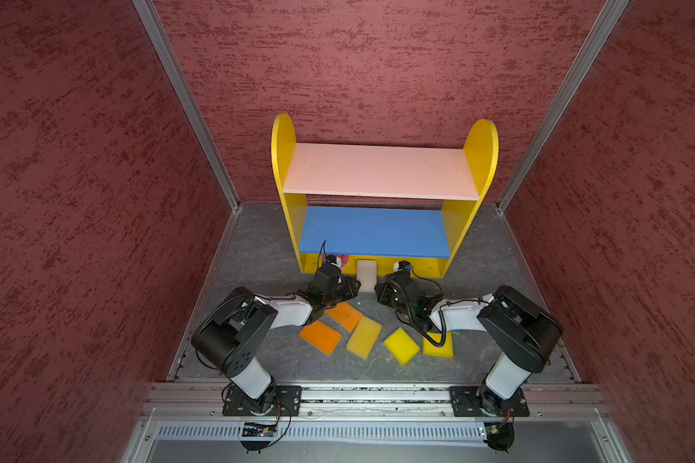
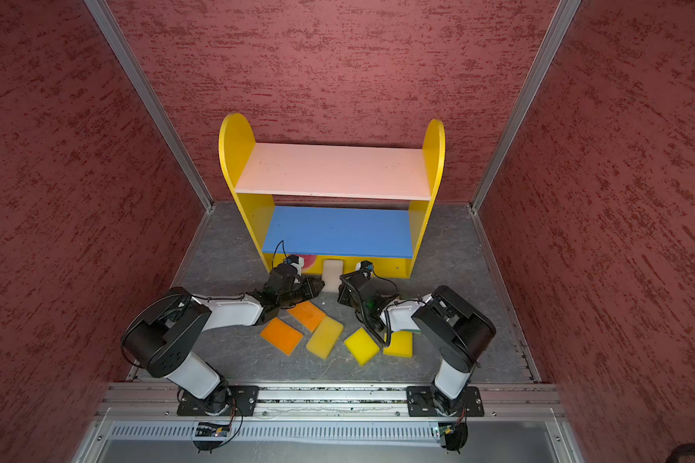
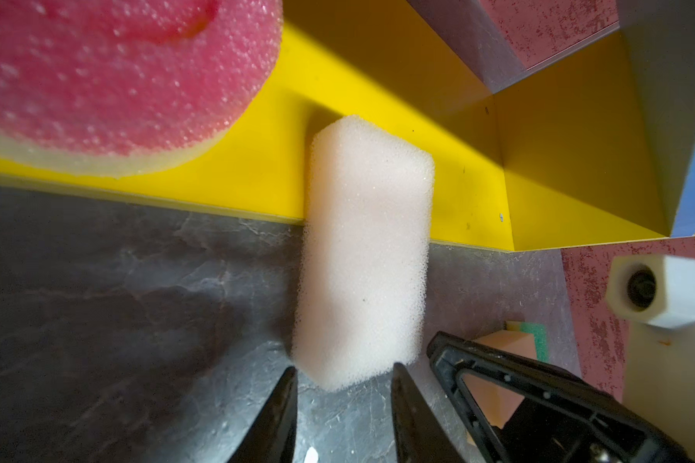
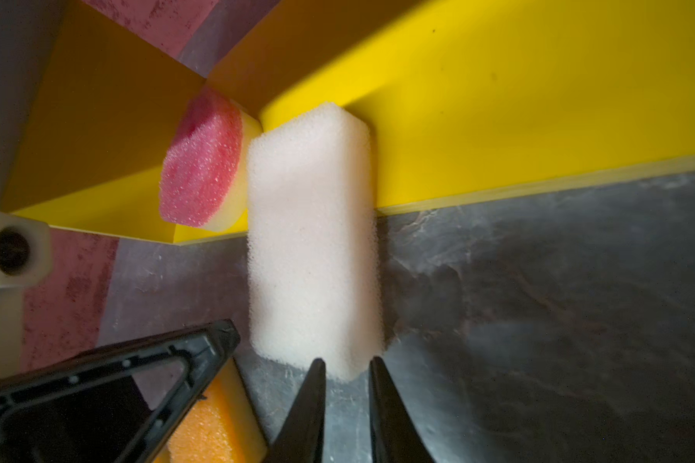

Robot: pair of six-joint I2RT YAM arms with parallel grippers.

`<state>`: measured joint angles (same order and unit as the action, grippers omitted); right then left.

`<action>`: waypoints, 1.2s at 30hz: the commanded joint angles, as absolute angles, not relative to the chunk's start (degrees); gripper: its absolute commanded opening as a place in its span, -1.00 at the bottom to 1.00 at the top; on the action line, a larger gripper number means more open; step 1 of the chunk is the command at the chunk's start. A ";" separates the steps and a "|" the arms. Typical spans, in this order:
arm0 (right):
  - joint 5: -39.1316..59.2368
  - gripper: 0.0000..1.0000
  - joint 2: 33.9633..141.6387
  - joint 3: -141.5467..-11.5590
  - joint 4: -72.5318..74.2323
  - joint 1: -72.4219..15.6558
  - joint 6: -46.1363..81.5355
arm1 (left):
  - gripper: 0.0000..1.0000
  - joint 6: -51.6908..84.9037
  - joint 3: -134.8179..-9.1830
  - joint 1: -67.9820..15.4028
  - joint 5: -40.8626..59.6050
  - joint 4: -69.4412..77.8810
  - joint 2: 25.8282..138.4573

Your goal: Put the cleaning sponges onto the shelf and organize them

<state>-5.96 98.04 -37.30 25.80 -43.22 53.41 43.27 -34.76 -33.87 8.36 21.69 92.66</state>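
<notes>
The off-white sponge [image 1: 366, 274] [image 3: 366, 248] [image 4: 314, 240] lies lengthwise, its far half on the shelf's yellow base [image 3: 257, 176] and its near half on the grey floor. Beside it on the base sits the round red-pink sponge [image 3: 109, 76] [image 4: 201, 168]. My left gripper [image 3: 344, 366] is open, its tips flanking the sponge's near end without squeezing it. Close beside it, my right gripper [image 4: 346, 360] stands narrowly open with its tips at the same end. Two orange sponges [image 1: 344, 316] [image 1: 320, 336] and three yellow ones [image 1: 364, 337] [image 1: 402, 345] [image 1: 438, 344] lie on the floor behind the grippers.
The shelf [image 1: 283, 160] stands against the back wall; its pink board [image 1: 378, 170] and blue board [image 1: 374, 232] carry nothing. A peach sponge [image 3: 506, 344] and a green-topped one [image 3: 534, 332] lie under the right arm. Red walls close in both sides.
</notes>
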 commanded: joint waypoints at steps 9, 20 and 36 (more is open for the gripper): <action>-3.90 -0.44 101.92 -38.03 29.81 -42.89 53.94 | -0.25 44.02 -34.78 -35.07 7.05 21.78 94.21; -4.77 -0.67 102.63 -38.62 32.79 -42.63 53.35 | -0.49 42.85 -37.77 -34.50 7.21 22.19 97.05; -5.67 -0.79 102.40 -42.05 31.99 -40.92 51.26 | -0.53 42.57 -42.00 -33.22 8.17 22.55 98.77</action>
<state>-4.75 102.15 -40.16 31.42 -41.45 51.79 43.24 -39.70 -33.98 7.86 20.47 97.43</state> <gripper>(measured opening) 0.107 0.233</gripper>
